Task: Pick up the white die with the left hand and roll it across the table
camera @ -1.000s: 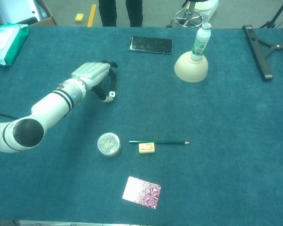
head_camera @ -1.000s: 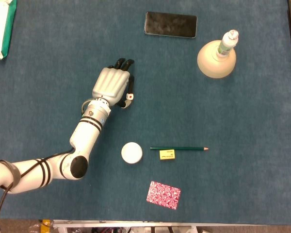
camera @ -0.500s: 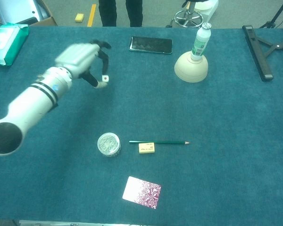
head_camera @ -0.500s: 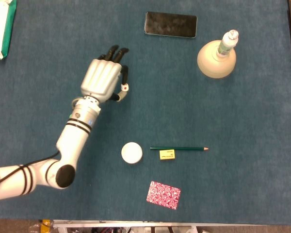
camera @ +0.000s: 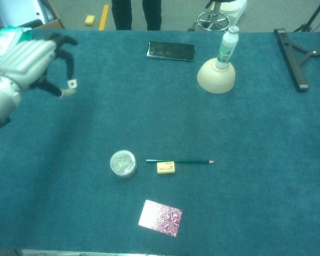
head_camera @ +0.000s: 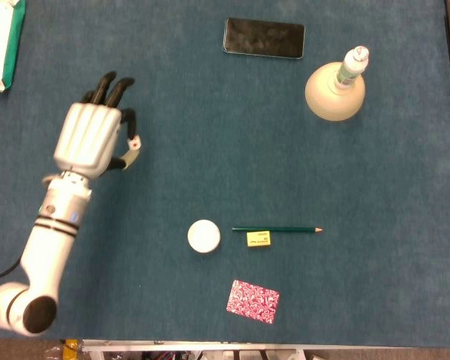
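Note:
My left hand (head_camera: 90,135) (camera: 29,61) hangs above the left side of the blue table, raised off the cloth. It pinches the small white die (head_camera: 135,141) (camera: 72,84) between thumb and a fingertip, with the other dark fingers stretched forward. A red pip shows on the die's face. The white forearm runs down to the lower left corner of the head view. My right hand appears in neither view.
A round clear tub of paper clips, a green pencil (head_camera: 276,229), a yellow eraser (head_camera: 259,238) and a red patterned card (head_camera: 253,301) lie in the near middle. A phone (head_camera: 264,37) and a bottle on a cream base (head_camera: 335,90) stand at the back. Wipes pack (camera: 8,40) sits far left.
The left hand has lifted with the die and swung left, away from the table's middle, still pinching it.

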Robot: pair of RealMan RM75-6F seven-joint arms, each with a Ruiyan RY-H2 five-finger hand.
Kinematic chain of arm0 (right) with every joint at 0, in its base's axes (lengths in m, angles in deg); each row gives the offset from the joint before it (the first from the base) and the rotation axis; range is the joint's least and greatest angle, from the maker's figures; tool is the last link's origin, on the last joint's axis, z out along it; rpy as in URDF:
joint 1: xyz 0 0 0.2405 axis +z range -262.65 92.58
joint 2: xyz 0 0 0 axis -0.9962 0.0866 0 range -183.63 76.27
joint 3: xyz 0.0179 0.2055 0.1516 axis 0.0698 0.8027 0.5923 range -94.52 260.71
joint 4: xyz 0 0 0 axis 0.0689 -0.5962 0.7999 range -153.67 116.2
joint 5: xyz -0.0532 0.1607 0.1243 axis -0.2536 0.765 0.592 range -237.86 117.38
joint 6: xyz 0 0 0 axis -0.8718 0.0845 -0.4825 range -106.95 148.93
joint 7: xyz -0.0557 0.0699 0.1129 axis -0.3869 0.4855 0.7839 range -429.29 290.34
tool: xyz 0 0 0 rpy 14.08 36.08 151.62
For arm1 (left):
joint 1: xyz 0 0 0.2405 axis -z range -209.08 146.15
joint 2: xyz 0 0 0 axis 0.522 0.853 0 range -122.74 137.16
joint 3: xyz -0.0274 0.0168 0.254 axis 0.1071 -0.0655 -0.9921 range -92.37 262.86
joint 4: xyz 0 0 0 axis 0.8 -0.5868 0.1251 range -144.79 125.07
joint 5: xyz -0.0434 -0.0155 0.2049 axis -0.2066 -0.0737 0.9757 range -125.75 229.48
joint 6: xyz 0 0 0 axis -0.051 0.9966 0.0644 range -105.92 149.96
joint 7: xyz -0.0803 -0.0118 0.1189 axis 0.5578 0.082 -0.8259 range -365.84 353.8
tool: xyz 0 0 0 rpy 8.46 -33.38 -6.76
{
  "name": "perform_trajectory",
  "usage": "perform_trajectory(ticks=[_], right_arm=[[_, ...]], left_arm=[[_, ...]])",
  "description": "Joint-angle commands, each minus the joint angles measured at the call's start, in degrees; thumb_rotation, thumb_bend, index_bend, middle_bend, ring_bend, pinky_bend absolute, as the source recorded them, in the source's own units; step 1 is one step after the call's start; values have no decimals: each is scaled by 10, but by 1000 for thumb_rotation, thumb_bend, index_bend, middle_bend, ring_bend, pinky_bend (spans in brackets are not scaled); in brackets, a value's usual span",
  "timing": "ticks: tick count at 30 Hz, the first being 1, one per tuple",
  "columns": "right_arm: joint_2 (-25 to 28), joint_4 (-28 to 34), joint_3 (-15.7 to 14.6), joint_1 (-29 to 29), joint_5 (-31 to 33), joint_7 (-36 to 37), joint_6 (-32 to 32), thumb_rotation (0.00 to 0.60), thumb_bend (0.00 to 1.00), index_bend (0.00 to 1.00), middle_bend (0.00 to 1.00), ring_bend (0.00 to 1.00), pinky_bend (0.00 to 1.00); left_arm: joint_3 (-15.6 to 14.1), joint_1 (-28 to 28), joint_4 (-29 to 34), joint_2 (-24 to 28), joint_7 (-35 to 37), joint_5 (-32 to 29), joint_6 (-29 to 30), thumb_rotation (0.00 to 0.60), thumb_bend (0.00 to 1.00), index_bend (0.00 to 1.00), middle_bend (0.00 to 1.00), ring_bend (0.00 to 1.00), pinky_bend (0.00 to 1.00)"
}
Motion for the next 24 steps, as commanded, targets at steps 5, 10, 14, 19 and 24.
perform_trajectory(ticks=[5, 10, 14, 19, 24], right_arm=[[-3, 1, 1, 3, 2, -3, -3, 600, 0, 285, 339, 373, 575], [-4, -1, 1, 5, 5, -5, -9, 600, 0, 285, 339, 373, 575], [-3, 1, 2, 3, 5, 0, -6, 600, 0, 285, 339, 373, 575], [-2, -4, -2, -3, 6, 8, -5, 600, 0, 285, 339, 373, 575], [-3, -4, 0, -1, 7, 6, -8, 600, 0, 285, 339, 373, 575]], left_arm=[[-15, -33, 2, 12, 18, 7, 12, 600, 208, 625, 144, 50, 269], [40, -23, 35, 30, 29, 64, 62, 600, 209, 633, 150, 50, 271], [71, -27, 87, 51, 31, 100, 106, 564, 208, 564, 155, 51, 271], [18, -76, 120, 80, 20, 80, 108, 502, 205, 429, 125, 45, 271], [2, -114, 88, 74, 81, 64, 111, 490, 204, 432, 124, 45, 271]])
